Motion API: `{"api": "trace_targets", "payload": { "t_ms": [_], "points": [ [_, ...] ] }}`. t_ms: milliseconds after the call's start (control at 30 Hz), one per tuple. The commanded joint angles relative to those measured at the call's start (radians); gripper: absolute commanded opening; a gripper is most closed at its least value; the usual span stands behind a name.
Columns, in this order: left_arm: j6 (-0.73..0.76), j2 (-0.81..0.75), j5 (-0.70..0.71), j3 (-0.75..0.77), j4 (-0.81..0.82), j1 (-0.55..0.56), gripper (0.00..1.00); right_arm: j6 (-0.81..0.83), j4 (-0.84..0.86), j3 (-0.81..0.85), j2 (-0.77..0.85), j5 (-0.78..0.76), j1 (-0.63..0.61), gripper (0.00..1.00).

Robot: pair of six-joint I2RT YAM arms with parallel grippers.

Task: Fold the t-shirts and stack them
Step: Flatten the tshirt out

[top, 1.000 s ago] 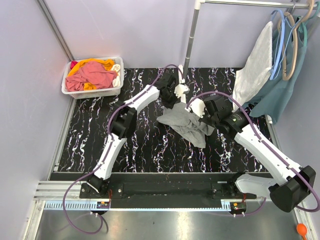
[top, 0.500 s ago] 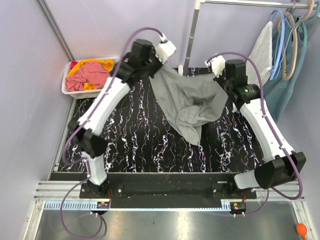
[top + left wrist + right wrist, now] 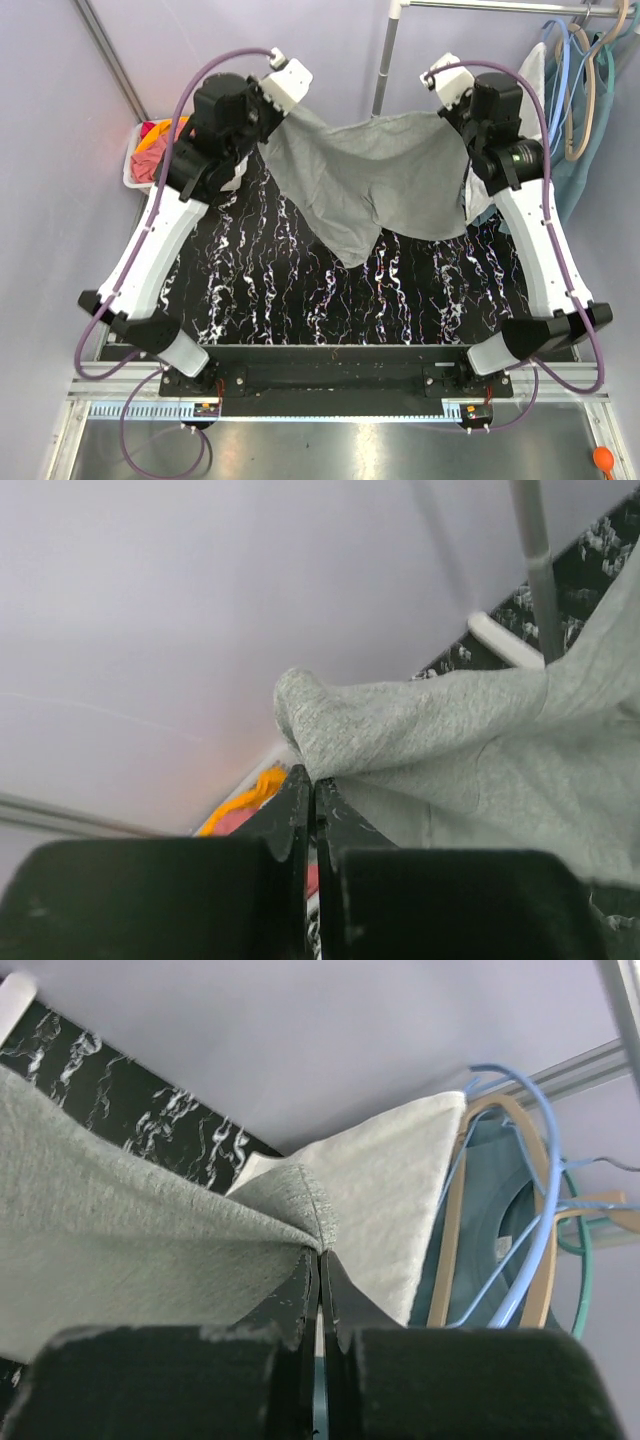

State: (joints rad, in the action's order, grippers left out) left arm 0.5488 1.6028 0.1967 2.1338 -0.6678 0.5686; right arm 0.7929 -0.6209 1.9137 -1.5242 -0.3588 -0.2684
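- Black tabletop (image 3: 260, 290) lay under the limp, light grey t-shirt (image 3: 380, 180)
- Left hand (image 3: 312, 792) at 10 o'clock, right hand (image 3: 322, 1260) at 2, each pinched a top corner

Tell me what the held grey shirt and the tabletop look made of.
Grey t-shirt: soft knit, likely cotton jersey; matte heathered flecks, it drapes and creases. Tabletop: hard, smooth, black with white marble-like veining; real stone or printed laminate, cannot tell.

We see a plain heather-grey t-shirt (image 3: 390, 185) above a black table (image 3: 270, 290) veined with white marbling, an orange shirt (image 3: 245, 798) and a dusty pink-red shirt (image 3: 143, 165), an off-white cloth (image 3: 390, 1200), a teal-blue garment (image 3: 500, 1230), white-and-black arms (image 3: 155, 250) and purple cables (image 3: 215, 68).
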Motion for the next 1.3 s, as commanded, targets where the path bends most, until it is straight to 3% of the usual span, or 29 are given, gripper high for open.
{"api": "trace_targets", "payload": {
  "t_ms": [0, 200, 367, 467, 600, 733, 867, 967, 1033, 1100, 1133, 1267],
  "points": [
    [0.069, -0.223, 0.047, -0.202, 0.036, 0.017, 0.0, -0.009, -0.128, -0.076, 0.158, 0.063, 0.0, 0.0],
    [0.03, -0.478, 0.023, -0.57, 0.034, 0.036, 0.0, -0.096, -0.304, -0.244, 0.326, 0.159, -0.003, 0.0],
    [-0.036, -0.546, 0.0, -0.672, 0.045, -0.002, 0.0, -0.211, -0.313, -0.315, 0.392, 0.202, -0.003, 0.0],
    [-0.043, -0.524, 0.039, -0.611, 0.097, -0.022, 0.0, -0.225, -0.238, -0.311, 0.375, 0.137, -0.003, 0.0],
    [-0.026, -0.381, 0.121, -0.464, 0.197, -0.062, 0.0, -0.201, -0.091, -0.248, 0.271, 0.018, 0.003, 0.0],
    [-0.032, -0.169, 0.141, -0.202, 0.277, -0.131, 0.0, -0.149, 0.032, -0.002, 0.109, -0.048, 0.017, 0.0],
    [0.029, 0.095, 0.179, 0.23, 0.257, -0.162, 0.0, -0.084, 0.053, 0.308, -0.063, -0.081, 0.029, 0.0],
    [0.106, 0.166, 0.193, 0.404, 0.264, -0.164, 0.0, -0.014, 0.047, 0.531, -0.192, -0.103, 0.031, 0.0],
    [0.141, 0.142, 0.198, 0.382, 0.322, -0.164, 0.0, 0.025, 0.039, 0.631, -0.22, -0.115, 0.031, 0.0],
    [0.166, 0.044, 0.185, 0.238, 0.428, -0.162, 0.0, 0.043, 0.039, 0.65, -0.215, -0.112, 0.031, 0.0],
    [0.171, 0.008, 0.179, 0.138, 0.456, -0.164, 0.0, 0.042, 0.039, 0.644, -0.205, -0.109, 0.031, 0.0],
    [0.177, -0.139, 0.156, 0.029, 0.467, -0.162, 0.0, 0.022, 0.035, 0.518, -0.089, -0.095, 0.031, 0.0]
  ]
}}
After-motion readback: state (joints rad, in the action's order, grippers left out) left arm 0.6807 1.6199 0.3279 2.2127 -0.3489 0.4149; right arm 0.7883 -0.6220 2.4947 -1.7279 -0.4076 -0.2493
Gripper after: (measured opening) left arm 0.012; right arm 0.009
